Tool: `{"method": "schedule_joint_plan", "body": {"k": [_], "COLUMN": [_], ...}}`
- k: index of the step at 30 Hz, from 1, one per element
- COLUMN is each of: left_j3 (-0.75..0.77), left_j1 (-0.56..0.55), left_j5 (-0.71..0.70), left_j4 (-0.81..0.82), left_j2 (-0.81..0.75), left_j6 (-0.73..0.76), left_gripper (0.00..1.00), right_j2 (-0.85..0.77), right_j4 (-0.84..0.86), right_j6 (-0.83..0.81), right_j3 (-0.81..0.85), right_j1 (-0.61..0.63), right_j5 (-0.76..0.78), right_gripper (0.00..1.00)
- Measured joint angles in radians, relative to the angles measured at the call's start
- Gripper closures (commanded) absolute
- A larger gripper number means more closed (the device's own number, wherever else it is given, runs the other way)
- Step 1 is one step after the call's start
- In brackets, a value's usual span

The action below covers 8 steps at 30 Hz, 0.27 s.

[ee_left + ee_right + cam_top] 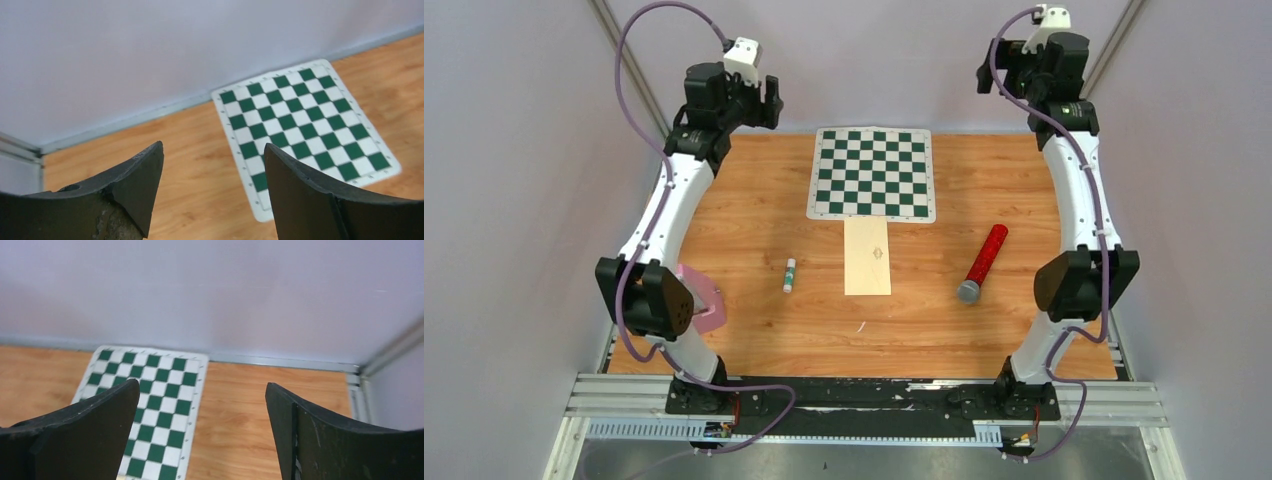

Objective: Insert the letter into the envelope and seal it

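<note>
A wooden desk (754,340), seen from above, carries a green-and-white chessboard (872,172) at the back. The cream envelope (868,257) lies flat in the middle, its far end touching the board's near edge. A small glue stick (789,275) lies to its left and a red tube (982,263) to its right. You cannot see the letter anywhere. The left end effector (214,145) and right end effector (202,383) hang high over the back corners, both spread wide and empty. Flat paper gives the fingers little to pinch. A low approach may crumple the envelope or drag the board, and a nudge could roll the glue stick away.
</note>
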Motion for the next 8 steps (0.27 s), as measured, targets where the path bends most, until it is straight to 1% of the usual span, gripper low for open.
{"method": "schedule_joint_plan", "body": {"k": [2, 5, 8], "left_j3": [-0.006, -0.028, -0.038], "left_j1": [0.003, 0.006, 0.008], "left_j5": [-0.053, -0.113, -0.150], "left_j4": [0.023, 0.054, 0.058], "left_j2": [-0.022, -0.047, -0.055], "left_j6": [0.045, 0.093, 0.122], "left_gripper": [0.16, 0.02, 0.00], "right_j2": [0.000, -0.011, -0.037], "right_j4": [0.002, 0.006, 0.010], "right_j6": [0.008, 0.019, 0.023], "right_j3": [0.021, 0.024, 0.009], "right_j1": [-0.002, -0.002, -0.002], "right_j5": [0.130, 0.263, 0.325], "right_gripper": [0.00, 0.00, 0.00]}}
